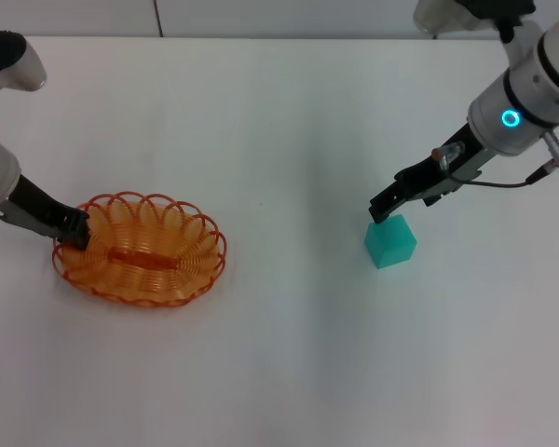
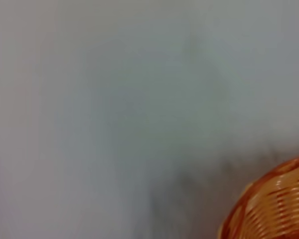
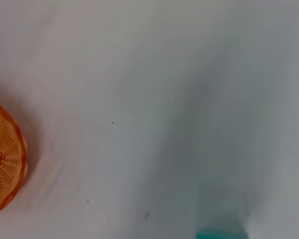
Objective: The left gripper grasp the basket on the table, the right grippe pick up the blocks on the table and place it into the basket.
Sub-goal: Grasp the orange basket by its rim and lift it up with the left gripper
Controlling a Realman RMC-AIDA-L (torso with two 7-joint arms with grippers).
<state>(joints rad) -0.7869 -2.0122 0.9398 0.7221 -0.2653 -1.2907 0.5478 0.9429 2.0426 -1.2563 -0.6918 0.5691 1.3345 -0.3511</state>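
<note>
Judging the cube: the teal-green cube [image 1: 390, 241] looks light and rigid, with smooth faces that may be a little slippery; two opposite flat sides give the surest hold, fingers square to them.
Cube position: it rests on the white tabletop [image 1: 289, 130] on the robot's right side, well apart from the basket; only its top edge shows in the right wrist view [image 3: 222, 234].
Right gripper: the right gripper [image 1: 383, 209] hangs just above and beside the cube's far corner, not yet around it; I cannot tell from this angle whether its fingers are spread or together.
Basket: the orange wicker basket [image 1: 142, 250] probably is light and springy, so the scalloped rim is the place to hold; it also shows in the left wrist view [image 2: 274, 204] and the right wrist view [image 3: 5, 159].
Left gripper: the left gripper [image 1: 73, 229] sits at the basket's left rim, its fingers seemingly pinching the wicker there.
Obstacles: nothing lies on the tabletop between cube and basket.
</note>
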